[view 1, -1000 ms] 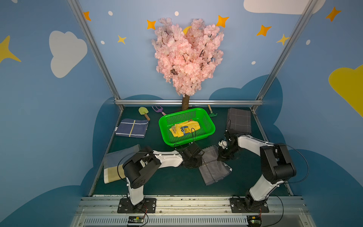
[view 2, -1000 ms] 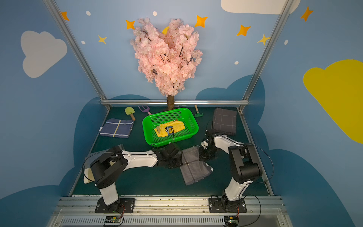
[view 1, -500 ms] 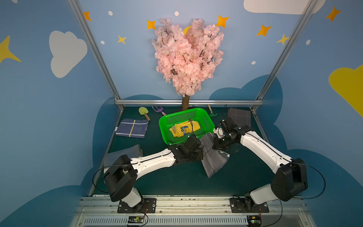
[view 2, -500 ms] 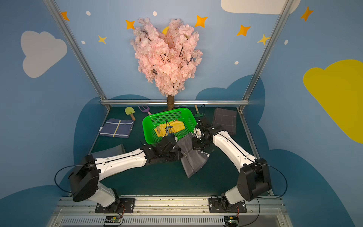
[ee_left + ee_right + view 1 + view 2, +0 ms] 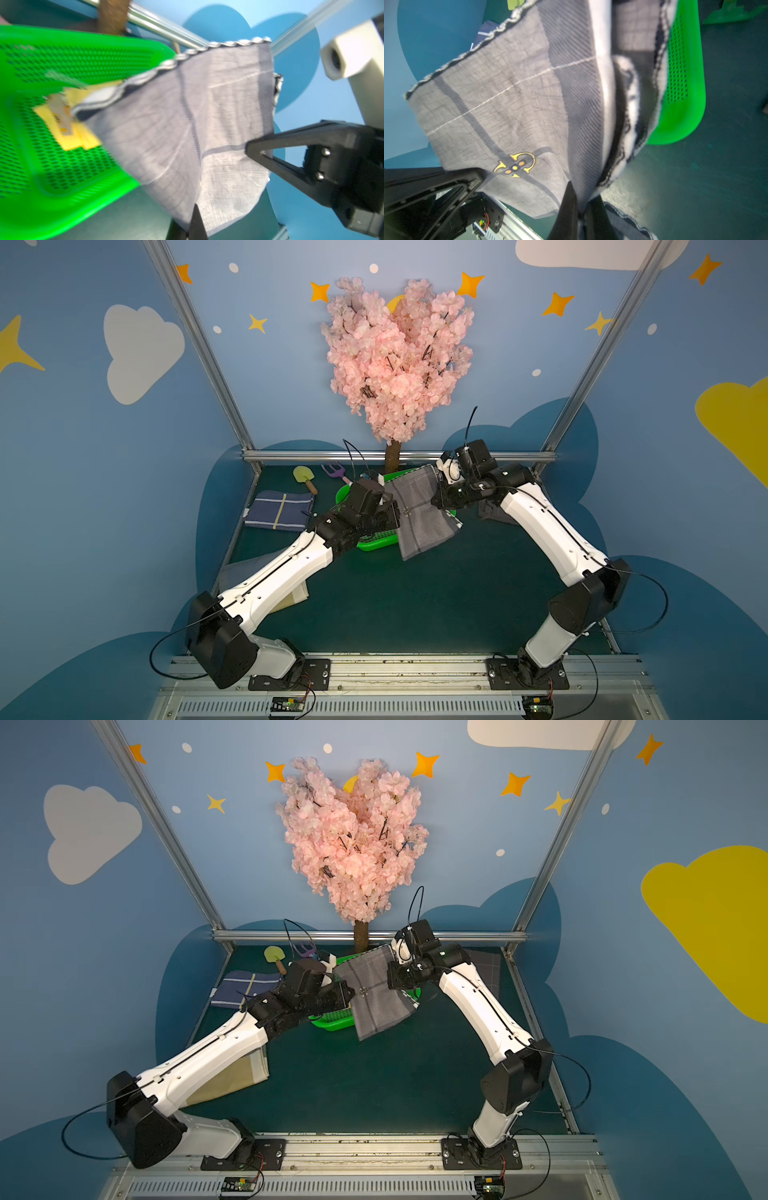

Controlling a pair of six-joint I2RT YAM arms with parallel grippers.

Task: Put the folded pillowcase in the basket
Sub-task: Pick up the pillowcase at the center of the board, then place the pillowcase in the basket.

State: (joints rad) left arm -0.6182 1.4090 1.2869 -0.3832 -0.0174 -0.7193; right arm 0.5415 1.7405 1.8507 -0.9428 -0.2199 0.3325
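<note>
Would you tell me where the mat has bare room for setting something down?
The broad front stretch of green mat, between left arm and right arm, in front of the basket, is bare. The back is crowded: navy cloth, toy shovel, basket, held grey pillowcase.

Walls: blue panels (image 5: pixel 83 489) on the left, far and right sides, painted with a white cloud (image 5: pixel 141 352), a yellow cloud (image 5: pixel 706 919), orange stars (image 5: pixel 469 283) and pale dots.
Low paint: darker blue cloud shapes (image 5: pixel 528 431) along the wall bases.
Frame: slanted aluminium posts (image 5: pixel 197 339) meet a horizontal crossbar (image 5: pixel 316 455) at the far edge.
Tree: pink blossom tree (image 5: pixel 399 360) with a brown trunk, far centre.
Bench: dark green bench (image 5: pixel 436 597).
Near edge: metal rail (image 5: pixel 395 664).
Light: even and soft.
</note>
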